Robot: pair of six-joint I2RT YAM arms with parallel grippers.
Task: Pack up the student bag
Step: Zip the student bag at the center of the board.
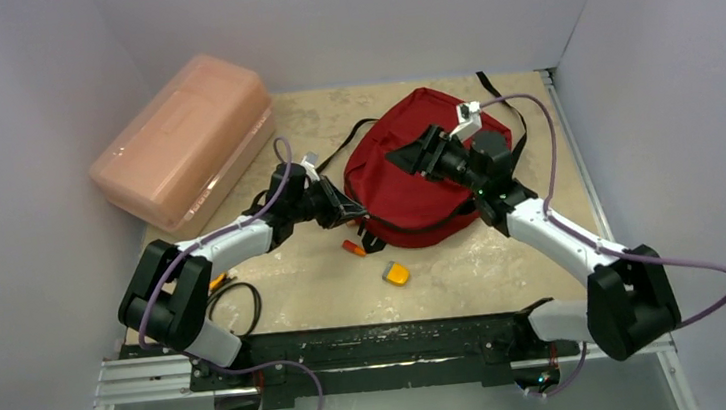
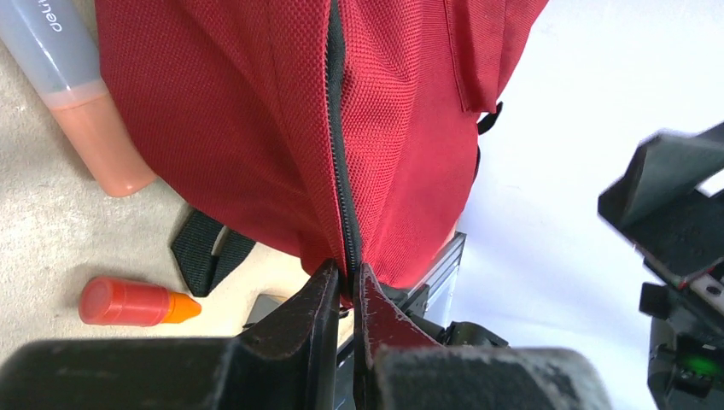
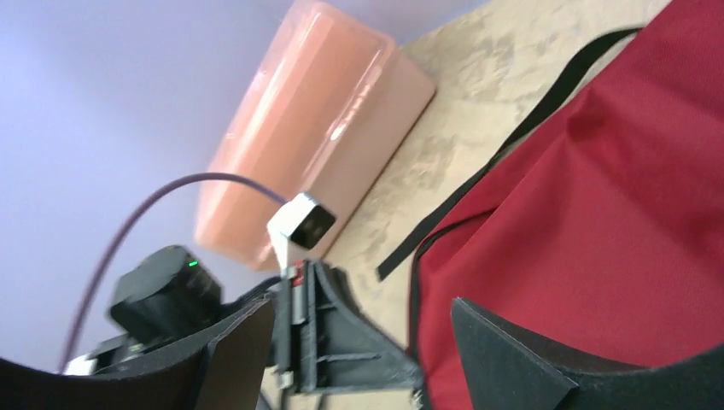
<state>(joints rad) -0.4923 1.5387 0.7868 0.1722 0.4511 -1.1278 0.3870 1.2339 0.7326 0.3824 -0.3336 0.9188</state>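
White walls close in a mottled beige counter (image 1: 467,285). The student bag (image 1: 406,176) lies just past centre, toward 1 o'clock, with a pink box (image 1: 182,142) at 10 o'clock. The left hand (image 2: 346,286) is pinched shut on the bag's edge, at the end of its zip (image 2: 337,154). The right hand (image 1: 414,155) hovers over the bag, spread wide and holding nothing. A marker (image 1: 353,248), a yellow piece (image 1: 396,274) and a tube (image 2: 77,94) lie outside the bag, so most of the packing looks undone. I cannot tell what is inside the bag.
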